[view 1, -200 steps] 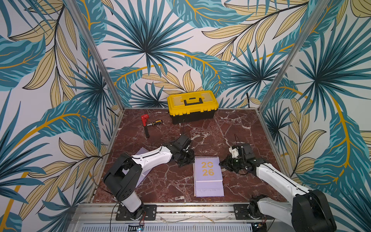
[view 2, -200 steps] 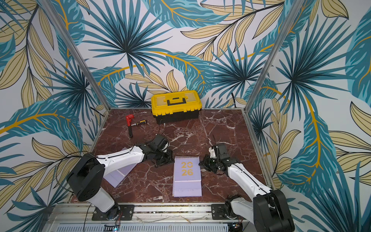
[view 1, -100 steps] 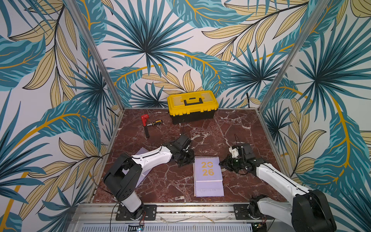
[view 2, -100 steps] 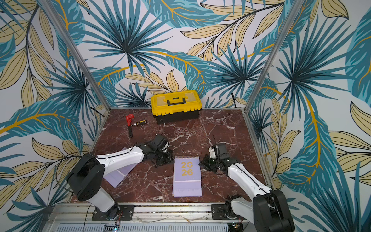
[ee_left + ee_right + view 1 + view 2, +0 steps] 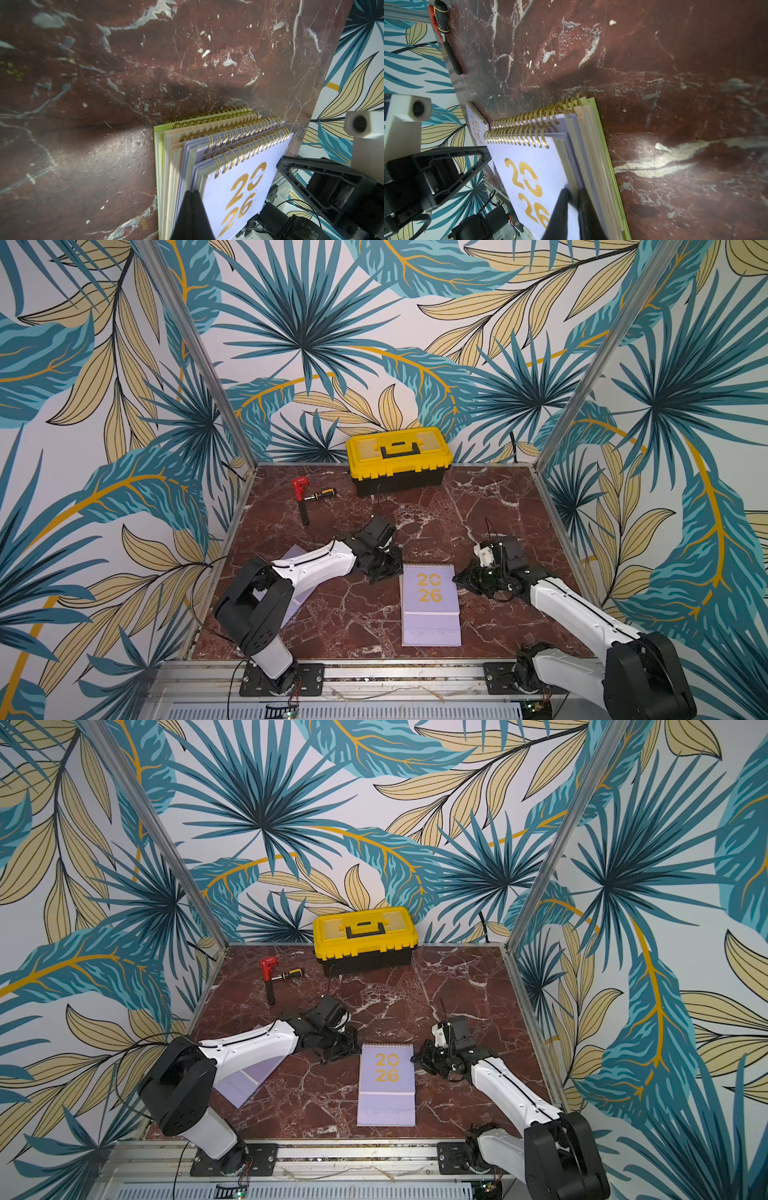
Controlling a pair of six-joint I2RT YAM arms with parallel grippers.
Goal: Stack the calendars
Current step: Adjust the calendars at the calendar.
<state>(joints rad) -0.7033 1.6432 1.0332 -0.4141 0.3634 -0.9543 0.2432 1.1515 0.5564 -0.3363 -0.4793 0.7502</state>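
Observation:
A stack of calendars (image 5: 431, 601) lies flat at the front middle in both top views, its lavender cover with gold "2026" on top. In the left wrist view the stack (image 5: 239, 166) shows lime green at the bottom, then peach, then lavender. My left gripper (image 5: 192, 194) is shut, its tip against the stack's left side. My right gripper (image 5: 574, 192) stands slightly open at the stack's right side, with the top calendar's edge in the narrow gap between its fingers. Another lavender calendar (image 5: 245, 1081) lies at the left, partly hidden under my left arm.
A yellow-and-black toolbox (image 5: 399, 460) stands against the back wall. A red wrench (image 5: 300, 489) and a screwdriver (image 5: 320, 493) lie at the back left. Patterned walls with metal posts close in the marble floor (image 5: 478, 506) on three sides.

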